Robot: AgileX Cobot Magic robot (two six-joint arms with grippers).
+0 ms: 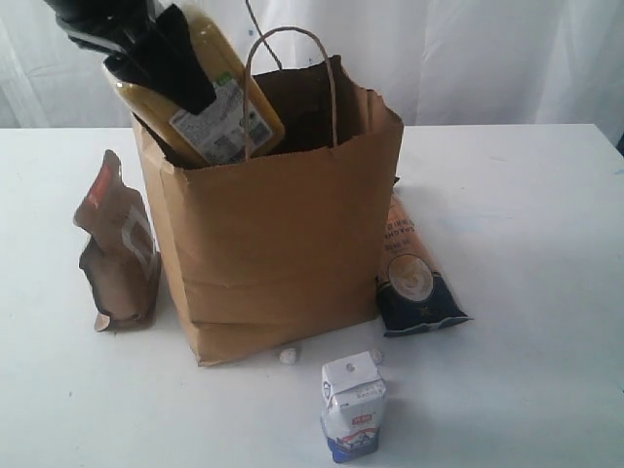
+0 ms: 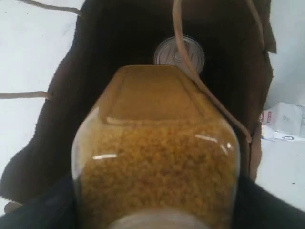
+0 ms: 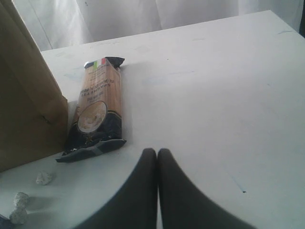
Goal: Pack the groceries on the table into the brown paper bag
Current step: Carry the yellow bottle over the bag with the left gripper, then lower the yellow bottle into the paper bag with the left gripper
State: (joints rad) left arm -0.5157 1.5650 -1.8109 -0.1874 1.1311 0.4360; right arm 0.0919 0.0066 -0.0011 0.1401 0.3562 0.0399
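My left fingers (image 1: 168,60) pinch the clear yellow grain bottle (image 1: 216,70), tilted into the tall brown paper bag (image 1: 283,229); my right fingers (image 3: 145,191) sit pressed together above the white table (image 3: 219,95).

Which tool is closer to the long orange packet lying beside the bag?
Right. The right tool, shut, is low over the table with the packet ahead of it. The left tool holds the yellow bottle over the bag, on the side away from the packet.

white table (image 1: 526,244) holds bag (image 1: 283,244), pouch (image 1: 117,253), packet (image 1: 414,278), carton (image 1: 353,408).
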